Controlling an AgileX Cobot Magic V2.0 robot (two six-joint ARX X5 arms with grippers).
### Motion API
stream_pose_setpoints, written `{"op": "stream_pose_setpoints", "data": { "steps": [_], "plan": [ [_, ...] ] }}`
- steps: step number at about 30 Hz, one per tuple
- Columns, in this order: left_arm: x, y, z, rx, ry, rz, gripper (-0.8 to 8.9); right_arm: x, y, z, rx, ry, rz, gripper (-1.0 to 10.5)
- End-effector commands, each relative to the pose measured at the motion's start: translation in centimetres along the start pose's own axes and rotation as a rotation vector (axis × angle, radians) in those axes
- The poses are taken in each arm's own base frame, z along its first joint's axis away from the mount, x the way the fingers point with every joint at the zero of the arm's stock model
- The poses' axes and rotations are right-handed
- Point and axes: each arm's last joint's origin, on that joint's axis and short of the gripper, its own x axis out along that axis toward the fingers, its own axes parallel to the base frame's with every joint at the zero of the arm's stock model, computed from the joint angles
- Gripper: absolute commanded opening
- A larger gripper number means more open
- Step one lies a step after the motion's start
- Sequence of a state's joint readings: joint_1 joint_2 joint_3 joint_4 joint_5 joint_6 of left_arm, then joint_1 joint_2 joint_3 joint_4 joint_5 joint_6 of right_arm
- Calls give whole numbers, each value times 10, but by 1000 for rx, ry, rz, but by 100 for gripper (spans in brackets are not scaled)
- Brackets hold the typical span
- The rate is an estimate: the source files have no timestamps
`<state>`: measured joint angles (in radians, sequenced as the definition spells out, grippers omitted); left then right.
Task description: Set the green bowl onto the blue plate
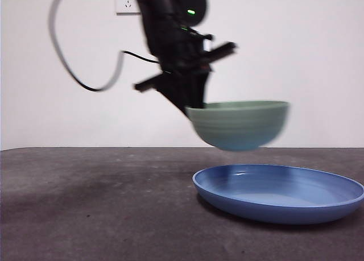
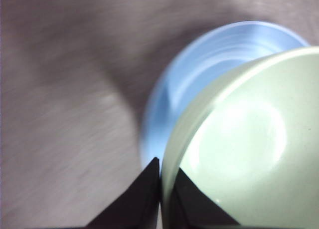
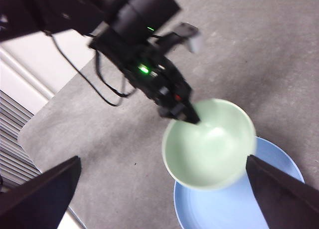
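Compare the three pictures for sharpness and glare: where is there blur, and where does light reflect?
Front view: the arm and green bowl are smeared, the blue plate sharp. Left wrist view: table and plate streaked; a soft white glare sits inside the bowl, held at the rim by the left hand. Right wrist view: the other arm is blurred; the right hand's edges are soft.

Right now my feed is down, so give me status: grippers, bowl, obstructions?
Left gripper shut on green bowl rim, bowl airborne over blue plate, not touching. Right gripper open, waiting high. Nothing in the way.
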<state>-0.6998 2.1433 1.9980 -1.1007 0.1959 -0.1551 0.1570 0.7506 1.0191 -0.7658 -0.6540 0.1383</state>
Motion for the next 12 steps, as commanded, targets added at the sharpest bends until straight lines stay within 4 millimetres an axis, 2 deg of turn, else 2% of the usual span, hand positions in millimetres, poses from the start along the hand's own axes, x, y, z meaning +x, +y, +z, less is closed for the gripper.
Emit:
{"op": "stream_pose_setpoints", "data": {
  "steps": [1, 4, 7, 12],
  "plan": [
    [21, -22, 8, 54, 27, -15, 9, -2, 3, 5, -8, -16, 6, 652],
    [42, -34, 7, 83, 63, -19, 9, -2, 3, 5, -8, -16, 6, 652],
    [57, -35, 5, 85, 94, -15, 9, -2, 3, 5, -8, -16, 6, 652],
    [68, -32, 3, 82, 132, -7, 9, -2, 3, 5, -8, -16, 6, 652]
  ]
}}
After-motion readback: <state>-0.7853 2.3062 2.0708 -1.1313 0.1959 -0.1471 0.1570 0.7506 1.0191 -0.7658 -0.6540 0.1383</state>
